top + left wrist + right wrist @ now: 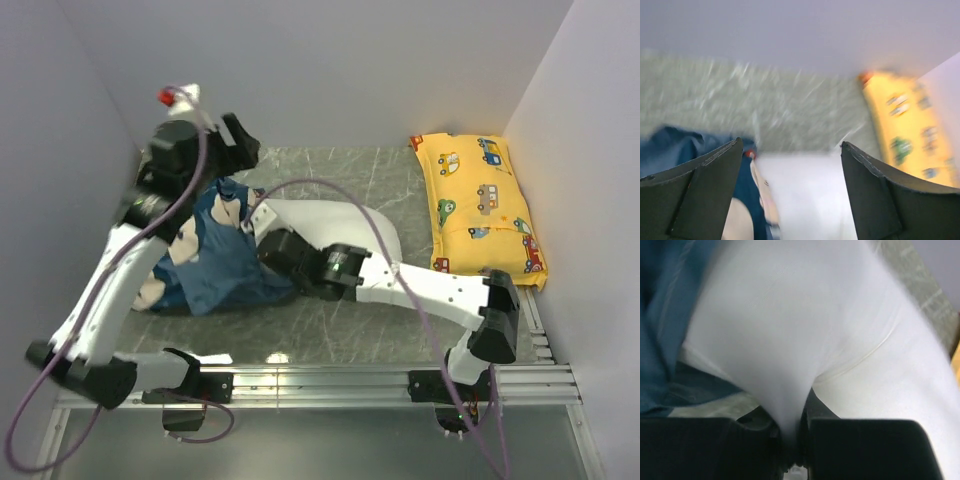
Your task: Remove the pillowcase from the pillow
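Observation:
The dark blue pillowcase (225, 265) with cream bear faces lies bunched at the left of the table, still around the left end of the white pillow (350, 215). My right gripper (263, 240) is shut on a pinch of the white pillow's fabric (790, 315), with the pillowcase (665, 315) at its left. My left gripper (243, 145) is raised above the pillowcase's far edge, open and empty. In the blurred left wrist view my left gripper (790, 145) hangs over the pillowcase (670, 150) and the pillow (805, 195).
A yellow vehicle-print pillow (480, 205) lies along the right wall and also shows in the left wrist view (905, 125). Grey walls close in the marbled table (330, 170) on three sides. A metal rail (330, 380) runs along the near edge.

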Tool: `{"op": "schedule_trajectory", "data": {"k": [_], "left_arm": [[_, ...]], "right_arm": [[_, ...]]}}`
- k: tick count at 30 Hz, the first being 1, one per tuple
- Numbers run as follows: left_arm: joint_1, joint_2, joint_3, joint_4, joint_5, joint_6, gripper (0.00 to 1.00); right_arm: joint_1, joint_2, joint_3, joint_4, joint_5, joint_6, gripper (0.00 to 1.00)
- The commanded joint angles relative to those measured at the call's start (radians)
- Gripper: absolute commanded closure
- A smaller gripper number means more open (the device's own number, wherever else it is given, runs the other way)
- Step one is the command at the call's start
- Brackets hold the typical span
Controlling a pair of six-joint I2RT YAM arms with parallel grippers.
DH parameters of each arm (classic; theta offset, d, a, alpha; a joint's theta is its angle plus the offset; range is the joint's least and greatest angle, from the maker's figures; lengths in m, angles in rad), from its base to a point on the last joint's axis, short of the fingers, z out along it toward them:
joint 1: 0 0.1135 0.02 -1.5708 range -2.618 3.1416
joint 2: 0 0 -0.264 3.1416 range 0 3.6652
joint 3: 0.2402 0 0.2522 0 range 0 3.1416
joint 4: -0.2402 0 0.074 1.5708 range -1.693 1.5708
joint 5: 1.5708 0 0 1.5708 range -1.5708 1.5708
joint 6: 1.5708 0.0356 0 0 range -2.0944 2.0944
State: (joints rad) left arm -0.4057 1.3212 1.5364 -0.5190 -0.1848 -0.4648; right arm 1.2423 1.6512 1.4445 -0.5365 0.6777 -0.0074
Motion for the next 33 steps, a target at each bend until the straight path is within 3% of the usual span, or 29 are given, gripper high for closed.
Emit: {"op": "schedule_trajectory", "data": {"k": [1, 4, 8, 13, 15, 19, 26, 33], "left_arm": [[-0.005, -0.167, 0.096, 0.08, 0.051, 0.017, 0.15], [-0.007, -0.236, 0.139, 0.091, 0.058, 0.012, 0.14], [-0.007, -0.264, 0.172, 0.053, 0.054, 0.005, 0.15], [-0.007, -0.339, -0.011, 0.063, 0.028, -0.043, 0.15], [-0.007, -0.356, -0.124, 0.074, 0.024, -0.076, 0.15], [-0.008, -0.385, -0.286, 0.105, 0.025, -0.139, 0.16], [-0.047, -0.433, -0.568, 0.212, 0.024, -0.204, 0.14], [-0.127, -0.28, -0.641, 0.318, -0.021, -0.205, 0.11]], "right_arm": [[-0.02, -0.131, 0.315, -0.182, -0.104, 0.061, 0.95], [-0.07, -0.113, 0.475, -0.29, -0.153, 0.055, 0.95], [-0.216, -0.116, 0.466, -0.249, -0.269, 0.064, 0.95], [-0.432, -0.14, 0.165, -0.045, -0.469, 0.107, 0.91], [-0.547, -0.091, 0.116, 0.021, -0.605, 0.155, 0.9], [-0.641, 0.063, 0.131, 0.027, -0.667, 0.201, 0.9], [-0.701, 0.281, 0.214, 0.065, -0.739, 0.285, 0.87], [-0.701, 0.312, 0.223, 0.107, -0.862, 0.311, 0.71]]}}
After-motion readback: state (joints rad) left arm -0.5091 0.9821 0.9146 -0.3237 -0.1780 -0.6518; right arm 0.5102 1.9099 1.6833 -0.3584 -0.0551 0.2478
